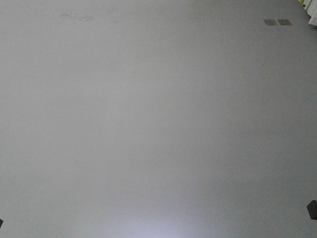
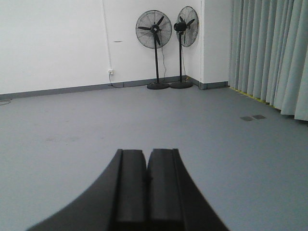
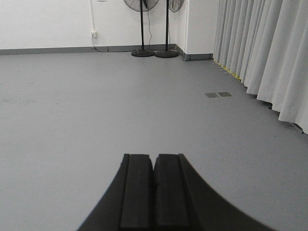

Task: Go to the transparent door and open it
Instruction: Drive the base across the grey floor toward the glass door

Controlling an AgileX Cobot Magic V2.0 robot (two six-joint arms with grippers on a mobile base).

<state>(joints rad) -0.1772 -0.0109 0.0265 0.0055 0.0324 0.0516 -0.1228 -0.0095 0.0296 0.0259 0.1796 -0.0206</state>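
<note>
Black fingers (image 2: pixel 131 187) of my left gripper (image 2: pixel 146 161) are pressed together with only a thin seam between them, and they grip nothing. My right gripper (image 3: pixel 154 166) reads the same from its own wrist camera: its two black pads (image 3: pixel 137 192) meet along a hairline and hold nothing. Both grippers hang over bare grey floor (image 1: pixel 148 124), well apart from everything else in the room.

Further out, two small dark floor plates (image 3: pixel 218 94) lie side by side, near the foot of a pale pleated curtain (image 3: pixel 269 57) that runs along the right side. A yellow strip (image 2: pixel 250 95) shows at the curtain's base.

At the far end I see a white wall (image 2: pixel 53 43) with a grey skirting (image 2: pixel 72 89). A wall socket (image 2: pixel 110 71) sits low on it, and a thin white conduit (image 2: pixel 104 33) rises from the socket. One black pedestal fan (image 2: pixel 154 48) stands before that wall, and a second fan (image 2: pixel 185 29) stands just beside it, closer to the corner.

My front camera gives me almost nothing but floor. The plates are at its top right, and there is a small dark piece (image 1: pixel 312 209) at the lower right edge that I cannot identify.

As for the transparent door, I cannot tell where it is: none of my three views shows it.
</note>
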